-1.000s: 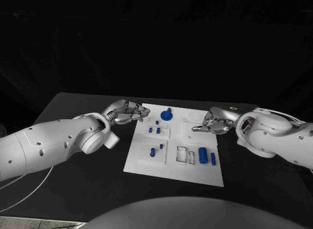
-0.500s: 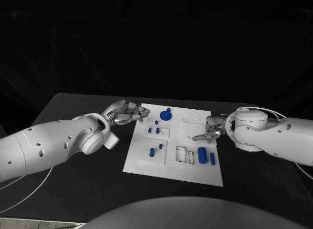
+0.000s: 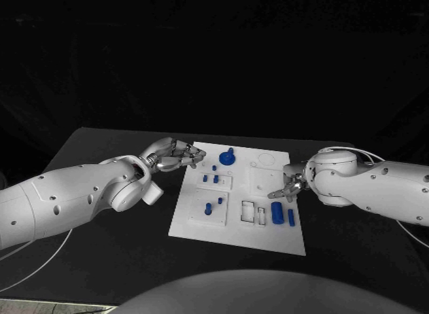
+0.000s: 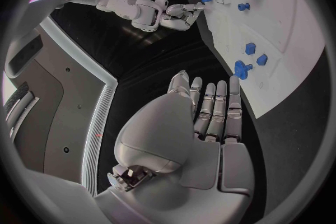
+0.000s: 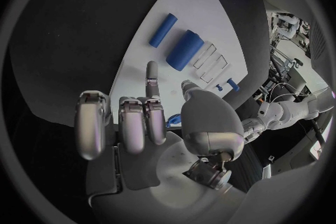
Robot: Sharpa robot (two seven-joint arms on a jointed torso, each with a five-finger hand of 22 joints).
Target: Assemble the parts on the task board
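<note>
**Task board and both hands: items on record**

Task board (image 3: 235, 226): white plate, lay flat in the middle of the black table (image 3: 101, 216), long side running away from the robot. Rectangular recesses were marked on its surface.

Parts, all blue, all on the board:
- Large round part (image 3: 227, 157), at the far end of the board, near the left hand.
- Small pieces (image 3: 212, 176), a cluster of a few, in the recessed panel just behind the board's middle, on the left side.
- Upright peg (image 3: 210, 209), in the near-left panel.
- Thick cylinder (image 3: 278, 212), near-right area, lying lengthwise beside the open rectangular slots; seen also from the right wrist (image 5: 184, 50).
- Thin cylinder (image 3: 291, 218), just to the right of the thick one, parallel to it, close to the board's right edge; in the right wrist view (image 5: 162, 30).

Left hand (image 3: 174, 156): stood at the board's far-left corner, beside the large round part but apart from it. In the left wrist view (image 4: 203, 123) the fingers lay extended side by side with nothing in them; hand released, empty.

Right hand (image 3: 287, 188): at the board's right edge, about halfway along, over the white surface. In the right wrist view (image 5: 150, 117) most fingers were curled toward the palm while one finger (image 5: 151, 75) pointed out straight toward the board, near the thick cylinder. Nothing was grasped; whether the fingertip touched the board could not be told.
</note>
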